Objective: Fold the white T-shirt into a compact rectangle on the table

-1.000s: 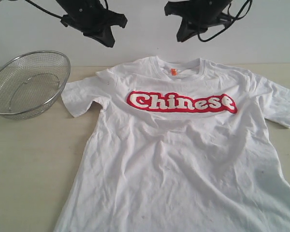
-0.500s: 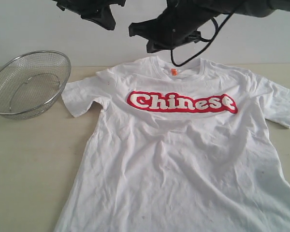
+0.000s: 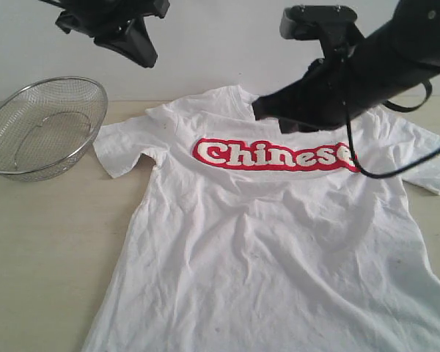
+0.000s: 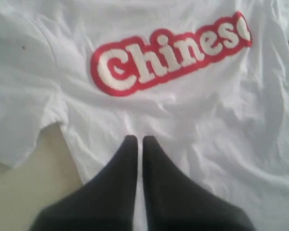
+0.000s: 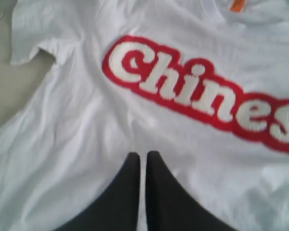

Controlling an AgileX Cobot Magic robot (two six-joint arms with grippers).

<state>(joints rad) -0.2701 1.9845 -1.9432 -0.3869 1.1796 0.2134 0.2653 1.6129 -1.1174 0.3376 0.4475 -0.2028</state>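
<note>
Across mid-frame the white T-shirt lies spread flat on the table, no fold made yet; left claw and right claw hover, pinched shut, empty.

The pale wood-grain counter carries the white T-shirt, spread flat and wrinkled with its lettering up, and a metal mesh basket just beside one sleeve.
</note>
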